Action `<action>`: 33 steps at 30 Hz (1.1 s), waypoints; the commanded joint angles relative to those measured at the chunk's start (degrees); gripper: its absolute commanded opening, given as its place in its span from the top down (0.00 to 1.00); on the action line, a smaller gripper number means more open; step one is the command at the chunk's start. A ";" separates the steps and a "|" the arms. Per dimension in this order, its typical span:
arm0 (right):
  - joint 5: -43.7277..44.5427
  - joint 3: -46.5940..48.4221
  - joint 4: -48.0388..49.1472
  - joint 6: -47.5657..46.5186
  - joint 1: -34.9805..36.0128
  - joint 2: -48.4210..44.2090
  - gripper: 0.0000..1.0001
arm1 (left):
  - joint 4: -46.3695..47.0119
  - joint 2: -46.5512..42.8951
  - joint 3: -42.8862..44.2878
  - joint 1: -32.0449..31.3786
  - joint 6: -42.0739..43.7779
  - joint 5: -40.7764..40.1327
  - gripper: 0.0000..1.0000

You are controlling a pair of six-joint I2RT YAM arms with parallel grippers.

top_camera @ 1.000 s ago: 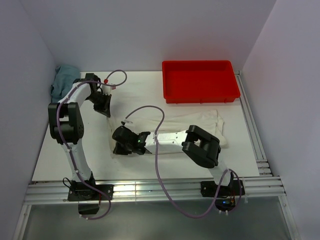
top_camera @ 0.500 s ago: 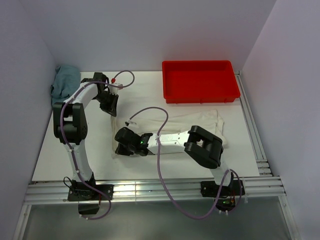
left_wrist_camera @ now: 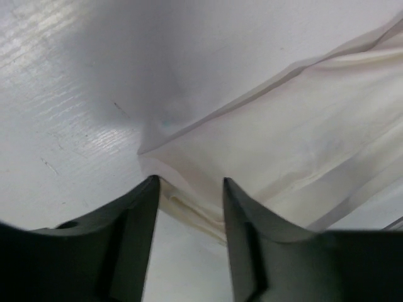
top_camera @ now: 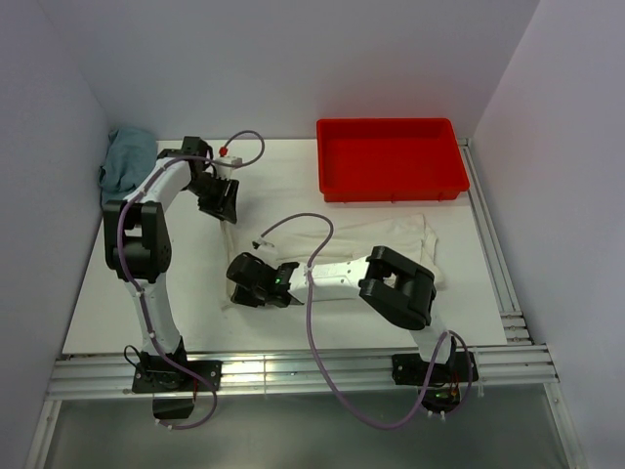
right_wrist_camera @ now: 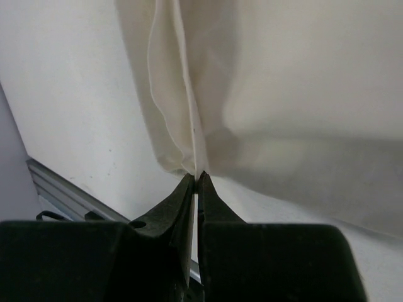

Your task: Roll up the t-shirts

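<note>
A cream-white t-shirt (top_camera: 376, 238) lies folded into a long band across the middle of the table. My left gripper (top_camera: 227, 207) hovers over its far left corner. In the left wrist view that gripper (left_wrist_camera: 189, 187) is open, and the t-shirt's (left_wrist_camera: 283, 145) hem edge runs between the fingertips without being pinched. My right gripper (top_camera: 237, 290) is at the band's near left corner. In the right wrist view it (right_wrist_camera: 196, 178) is shut on a thin fold of the t-shirt (right_wrist_camera: 283, 94), which rises from the jaws.
A red tray (top_camera: 391, 161) stands at the back right, just beyond the shirt. A crumpled blue-green cloth (top_camera: 125, 156) lies in the back left corner by the wall. Metal rails (top_camera: 293, 369) run along the near edge, with walls on three sides.
My left gripper has moved right to the shirt's far left corner and its jaws have opened. My right gripper has kept its pinch and shifted slightly right with the near corner.
</note>
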 commanded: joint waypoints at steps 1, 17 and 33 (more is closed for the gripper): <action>2.26 -1.58 -1.17 2.34 0.55 -1.09 0.96 | -0.01 -2.73 3.67 -0.33 1.16 4.74 0.46; 2.00 -4.04 1.02 4.80 0.73 -1.00 0.97 | -2.64 -6.51 1.93 7.91 4.06 9.41 0.39; 2.61 -5.72 2.61 6.12 0.46 -2.41 0.96 | -2.12 1.91 -6.52 10.66 9.08 16.44 0.39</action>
